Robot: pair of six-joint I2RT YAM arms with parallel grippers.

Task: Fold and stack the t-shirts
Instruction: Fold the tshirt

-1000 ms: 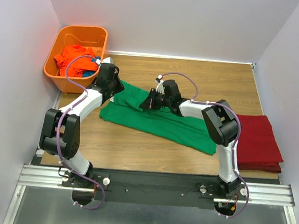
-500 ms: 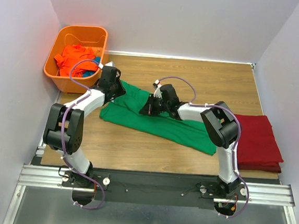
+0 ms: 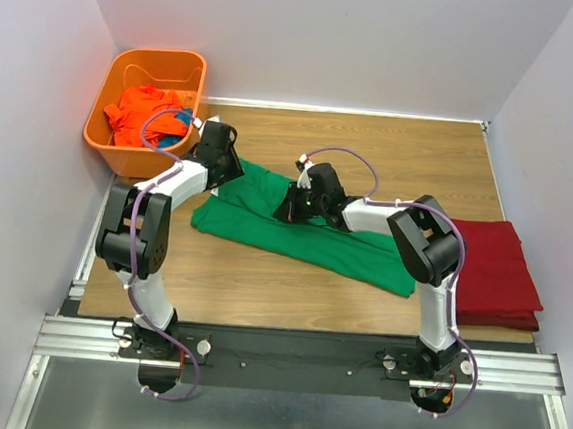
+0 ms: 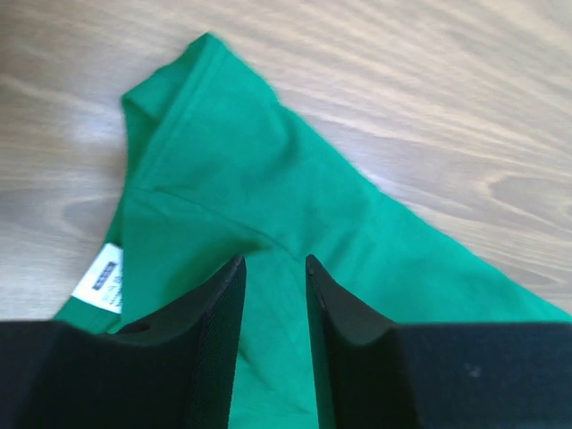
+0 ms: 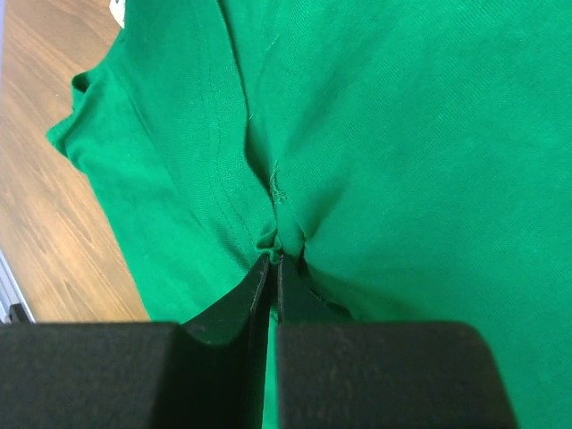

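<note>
The bright green t-shirt (image 3: 336, 243) lies spread across the middle of the table, partly rumpled. At its far left corner my left gripper (image 3: 234, 173) hovers over the cloth. In the left wrist view this gripper (image 4: 274, 261) is open, with only green cloth (image 4: 268, 179) showing below the gap. My right gripper (image 3: 284, 210) is on the shirt's upper middle. It is shut (image 5: 277, 256) on a small raised fold of the green t-shirt (image 5: 402, 134). A dark red t-shirt (image 3: 497, 271) lies folded at the right edge. An orange t-shirt (image 3: 140, 111) is bunched in the basket.
The rigid orange basket (image 3: 160, 55) stands at the far left corner, on the wooden table, beside the left arm. A white neck label (image 4: 107, 275) shows on the green shirt. Bare wood (image 3: 412, 155) lies behind the shirt, and walls close in on three sides.
The left arm's elbow has swung right and its gripper has edged further along the shirt's corner. The right gripper has slid slightly toward the near side, still pinching the cloth.
</note>
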